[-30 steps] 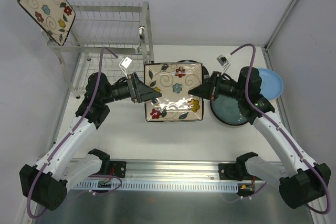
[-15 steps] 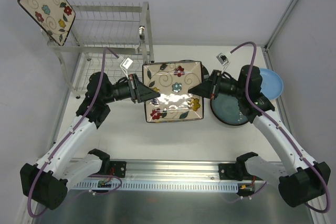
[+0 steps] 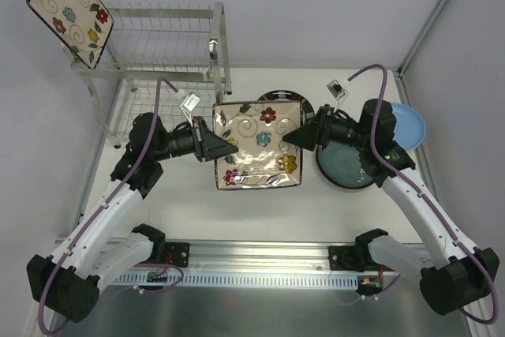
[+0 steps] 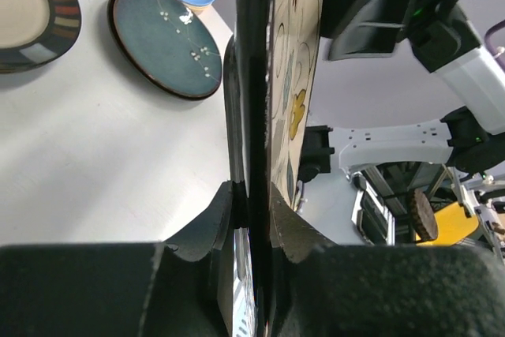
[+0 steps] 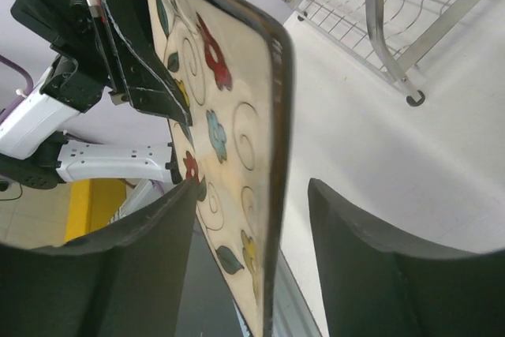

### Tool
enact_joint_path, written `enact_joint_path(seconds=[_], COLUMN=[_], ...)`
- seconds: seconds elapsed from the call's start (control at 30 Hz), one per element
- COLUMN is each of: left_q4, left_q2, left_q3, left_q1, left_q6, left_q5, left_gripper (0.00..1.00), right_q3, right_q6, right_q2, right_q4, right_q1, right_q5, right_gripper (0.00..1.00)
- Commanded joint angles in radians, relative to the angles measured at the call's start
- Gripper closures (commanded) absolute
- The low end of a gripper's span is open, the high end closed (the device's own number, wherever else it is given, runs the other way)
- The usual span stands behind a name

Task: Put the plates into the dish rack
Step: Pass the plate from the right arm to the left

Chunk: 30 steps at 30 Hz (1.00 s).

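Dish rack (image 3: 166,37) holds one floral plate (image 3: 69,9), tilted at its top left corner. A second floral plate (image 3: 260,147) hangs over the worktop (image 3: 260,211), the left claw (image 4: 251,191) pinching one edge and the right claw (image 5: 252,187) spread astride the other. Behind it a dark-rimmed plate (image 3: 276,94) is mostly hidden; the left wrist view shows more of it.

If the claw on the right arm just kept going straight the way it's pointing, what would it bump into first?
The square flowered plate: its edge sits between the open fingers of the right claw, apparently untouched. Beyond it, the left claw grips the opposite edge.
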Motion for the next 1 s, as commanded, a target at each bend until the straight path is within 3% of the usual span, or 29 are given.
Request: enact_joint_path(seconds=[0.0,0.1,0.33,0.6,0.97], left_q4=[0.136,0.134,0.106,0.073,0.048], left_q2=[-0.073,-0.082,-0.099,-0.093,-0.055], left_q3=[0.029,0.035,0.065,0.117,0.234], left_q1=[-0.01,-0.008,-0.008,-0.008,-0.008], left_q6=[0.041,0.047,0.068,0.105,0.141], left_q5=[-0.003,-0.035,-0.102,-0.147,-0.195], left_gripper=[1.0,1.0,1.0,1.0,1.0], right_q3=[0.02,0.011,0.025,0.11,0.235], right_q6=[-0.061,-0.092,-0.163,-0.278,-0.367], right_q2=[-0.05,-0.062,-0.112,-0.21,-0.392], right_q4=[0.001,-0.033,-0.198,-0.432,-0.648], right_q1=[-0.005,-0.006,-0.015,-0.04,-0.04], right_q5=[0.036,0.048,0.146,0.32,0.726], right_gripper=[0.37,0.23,0.02,0.0,0.0])
